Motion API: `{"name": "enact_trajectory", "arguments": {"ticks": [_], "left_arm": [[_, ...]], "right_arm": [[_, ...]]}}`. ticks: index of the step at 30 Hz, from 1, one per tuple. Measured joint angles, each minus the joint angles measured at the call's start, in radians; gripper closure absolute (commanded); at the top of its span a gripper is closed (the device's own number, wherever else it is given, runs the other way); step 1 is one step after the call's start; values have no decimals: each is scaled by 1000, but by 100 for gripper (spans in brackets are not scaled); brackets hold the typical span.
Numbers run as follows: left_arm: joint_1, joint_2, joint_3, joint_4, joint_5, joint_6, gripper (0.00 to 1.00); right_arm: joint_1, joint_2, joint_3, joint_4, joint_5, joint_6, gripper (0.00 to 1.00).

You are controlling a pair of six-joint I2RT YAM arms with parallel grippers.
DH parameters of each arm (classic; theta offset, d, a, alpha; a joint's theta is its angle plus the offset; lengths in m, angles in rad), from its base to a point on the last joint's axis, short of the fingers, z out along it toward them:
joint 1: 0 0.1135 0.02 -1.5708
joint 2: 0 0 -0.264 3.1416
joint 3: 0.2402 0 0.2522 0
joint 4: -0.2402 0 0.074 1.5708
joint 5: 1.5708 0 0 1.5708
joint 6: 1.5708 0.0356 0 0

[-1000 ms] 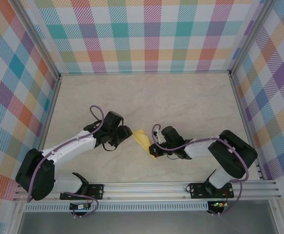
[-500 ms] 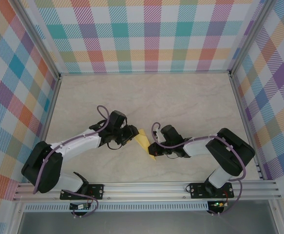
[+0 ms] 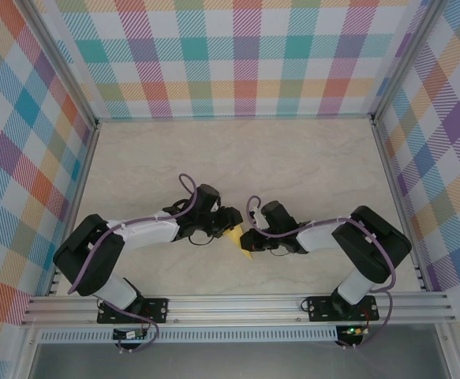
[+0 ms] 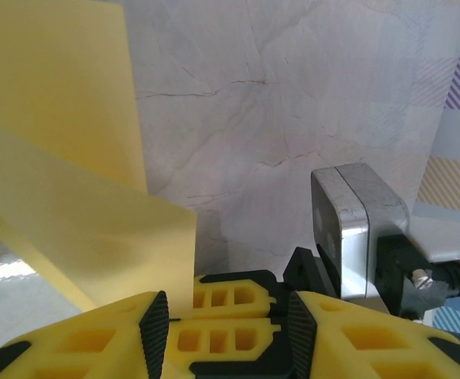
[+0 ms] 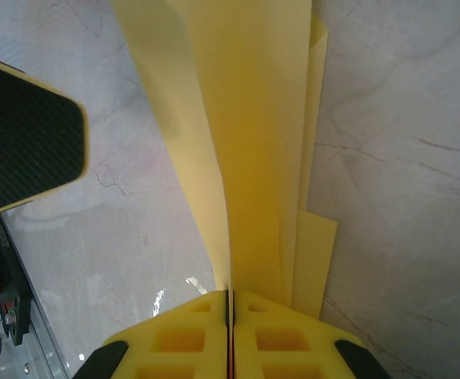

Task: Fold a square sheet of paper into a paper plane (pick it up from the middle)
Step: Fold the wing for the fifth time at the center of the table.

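You have the thin bright-yellow paper sheet (image 3: pixel 238 238), folded into long overlapping layers, pinched in the right claw (image 5: pixel 230 306) at the worktop's (image 3: pixel 293 158) near middle.

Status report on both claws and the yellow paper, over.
Right claw shut on the folded yellow paper. Left claw open, close beside the paper. No obstacle seen.

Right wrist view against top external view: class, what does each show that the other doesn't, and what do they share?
Right wrist adds the stacked layers of the folded yellow paper, pinched in the shut right gripper. Top external adds the checked walls. Shared: the paper, the marble-look table, the left gripper beside the paper.
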State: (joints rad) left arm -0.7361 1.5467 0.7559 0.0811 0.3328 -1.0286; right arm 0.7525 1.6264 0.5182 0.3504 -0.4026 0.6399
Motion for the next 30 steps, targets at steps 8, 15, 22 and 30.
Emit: {"name": "enact_trajectory", "arguments": {"ticks": [8,15,22,30], "left_arm": [[-1,84,-1,95,-1,0,52],[-1,109,-10,106,-29,1,52],[-2,122,-32,97,-66,5,52],[-2,126,-32,108,-65,22,50]], "right_arm": [[0,0,0,-1,0,0,92],[0,0,3,-6,-1,2,88],[0,-6,14,-30,-7,4,83],[0,-36,18,-78,16,8,81]]}}
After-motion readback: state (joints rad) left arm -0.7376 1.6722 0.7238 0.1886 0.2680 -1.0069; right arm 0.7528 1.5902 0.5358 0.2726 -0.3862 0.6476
